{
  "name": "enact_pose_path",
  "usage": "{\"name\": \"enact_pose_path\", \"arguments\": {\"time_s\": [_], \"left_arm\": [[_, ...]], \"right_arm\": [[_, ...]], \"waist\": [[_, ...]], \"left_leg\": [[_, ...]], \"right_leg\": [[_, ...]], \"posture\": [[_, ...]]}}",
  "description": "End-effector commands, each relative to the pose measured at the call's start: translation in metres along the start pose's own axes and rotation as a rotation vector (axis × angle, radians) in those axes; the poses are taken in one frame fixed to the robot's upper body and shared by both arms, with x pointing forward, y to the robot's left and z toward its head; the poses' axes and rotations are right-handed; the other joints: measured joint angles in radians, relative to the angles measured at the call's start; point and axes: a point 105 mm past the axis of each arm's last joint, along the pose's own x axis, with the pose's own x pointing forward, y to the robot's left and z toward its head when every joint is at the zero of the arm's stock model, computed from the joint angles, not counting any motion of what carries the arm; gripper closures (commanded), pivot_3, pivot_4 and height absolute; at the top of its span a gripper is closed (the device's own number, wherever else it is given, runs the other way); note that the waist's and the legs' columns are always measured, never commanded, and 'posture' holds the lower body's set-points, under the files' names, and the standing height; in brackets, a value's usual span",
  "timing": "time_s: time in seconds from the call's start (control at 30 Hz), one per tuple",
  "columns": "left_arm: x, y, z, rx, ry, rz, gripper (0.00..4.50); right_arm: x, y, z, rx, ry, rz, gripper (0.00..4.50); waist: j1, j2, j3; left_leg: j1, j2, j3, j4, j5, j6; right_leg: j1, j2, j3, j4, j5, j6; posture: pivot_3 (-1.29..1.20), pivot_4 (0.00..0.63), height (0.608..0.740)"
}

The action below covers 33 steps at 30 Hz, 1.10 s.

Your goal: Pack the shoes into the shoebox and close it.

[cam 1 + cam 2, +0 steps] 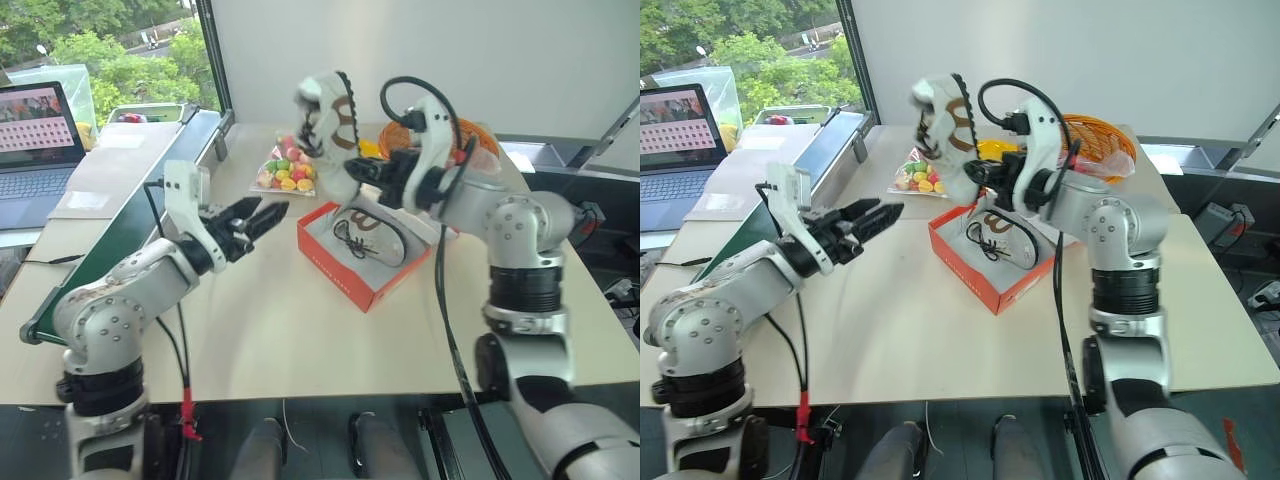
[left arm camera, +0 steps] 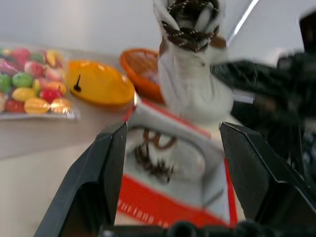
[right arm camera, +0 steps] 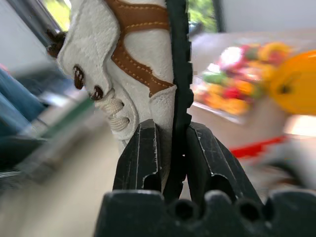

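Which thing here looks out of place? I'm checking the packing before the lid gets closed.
One shoe lies in the shoebox; the other shoe is up in the air above it, pinched at its sole by the right gripper. The left gripper is open.

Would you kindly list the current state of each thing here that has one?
White sneaker with brown side markings: lifted, clamped by its sole.
Second white sneaker: lying inside the box.
Orange-red cardboard shoebox: open.
Left end effector: open, empty.
Right end effector: shut on the sneaker.
Laptop: screen lit.
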Motion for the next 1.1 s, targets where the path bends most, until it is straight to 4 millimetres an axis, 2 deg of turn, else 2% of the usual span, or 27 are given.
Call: {"name": "enact_pose_path", "arguments": {"time_s": [0.03,0.13,0.33,0.67,1.0,1.1], "left_arm": [[0.001,-0.021,0.000,0.100,0.035,-0.102,1.33],[0.000,-0.026,-0.002,0.175,0.091,-0.142,1.33],[-0.002,-0.026,-0.005,0.250,0.151,-0.163,1.33],[-0.008,-0.022,-0.006,0.337,0.212,-0.140,1.33],[-0.009,-0.018,0.005,0.370,0.201,-0.093,1.33],[-0.008,-0.016,0.007,0.360,0.188,-0.072,1.33]], "right_arm": [[-0.003,0.006,0.016,-0.163,0.000,0.067,4.16],[-0.005,-0.007,-0.001,-0.259,0.108,0.078,4.16],[-0.004,-0.023,-0.024,-0.337,0.222,0.109,4.16],[0.004,-0.036,-0.055,-0.339,0.326,0.170,4.16],[0.014,-0.049,-0.081,-0.346,0.391,0.169,4.16],[0.018,-0.050,-0.096,-0.349,0.431,0.177,4.16]], "waist": [[-0.002,0.000,0.000],[-0.006,0.000,0.000],[-0.006,0.000,0.000],[-0.003,0.000,0.001],[-0.005,0.000,0.001],[-0.005,0.000,0.001]], "left_leg": [[0.000,0.000,0.000,0.000,0.000,0.000],[0.001,0.001,0.001,0.000,0.000,0.000],[0.000,0.001,0.003,-0.001,0.000,0.000],[0.000,0.001,0.003,-0.001,0.000,0.000],[0.000,0.001,0.003,-0.001,0.000,0.000],[0.000,0.001,0.003,-0.001,0.000,0.000]], "right_leg": [[0.000,0.000,0.000,0.000,0.000,0.000],[0.000,0.001,0.001,0.000,0.000,0.000],[-0.001,0.001,0.002,0.000,0.000,0.000],[-0.001,0.000,0.002,-0.001,0.000,0.000],[-0.001,0.000,0.002,0.000,0.000,0.000],[-0.001,0.000,0.002,0.000,0.000,0.000]], "posture": [[0.00,0.150,0.740],[0.00,0.150,0.740],[0.00,0.150,0.740],[0.00,0.150,0.740],[0.00,0.150,0.740],[0.00,0.150,0.740]]}}
